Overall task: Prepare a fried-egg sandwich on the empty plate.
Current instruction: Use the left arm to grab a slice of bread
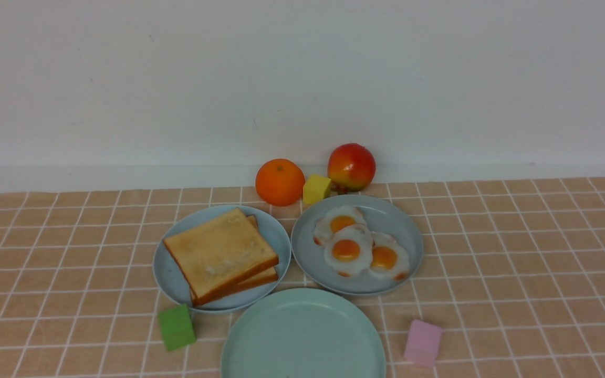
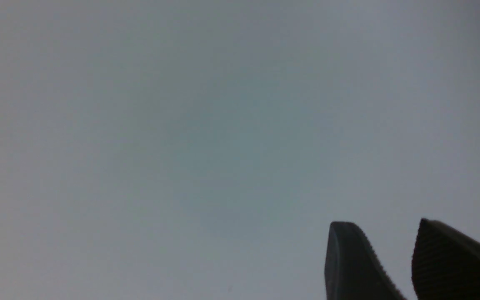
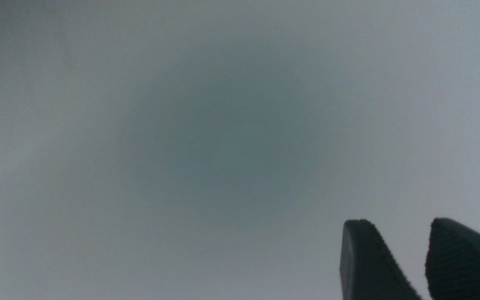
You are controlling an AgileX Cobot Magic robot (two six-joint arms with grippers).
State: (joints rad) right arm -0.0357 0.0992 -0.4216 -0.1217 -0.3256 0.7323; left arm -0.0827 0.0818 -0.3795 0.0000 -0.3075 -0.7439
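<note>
Beyond the empty plate (image 1: 302, 336), toast slices (image 1: 221, 254) are stacked leftward, the fried egg (image 1: 348, 251) laid rightward among three; both are judged light, thin, best pinched at an edge. The left gripper (image 2: 383, 225) and right gripper (image 3: 398, 223) are seen parted, empty

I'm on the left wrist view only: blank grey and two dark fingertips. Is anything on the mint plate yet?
Observer: No, the mint-green plate is bare. It is the plate nearest the robot.
Operator: Where's the toast?
Observer: Two toast slices are stacked on the light-blue plate, behind the mint one, to the left.
Operator: And the eggs?
Observer: Three fried eggs overlap on the grey-blue plate, behind the mint one, to the right.
</note>
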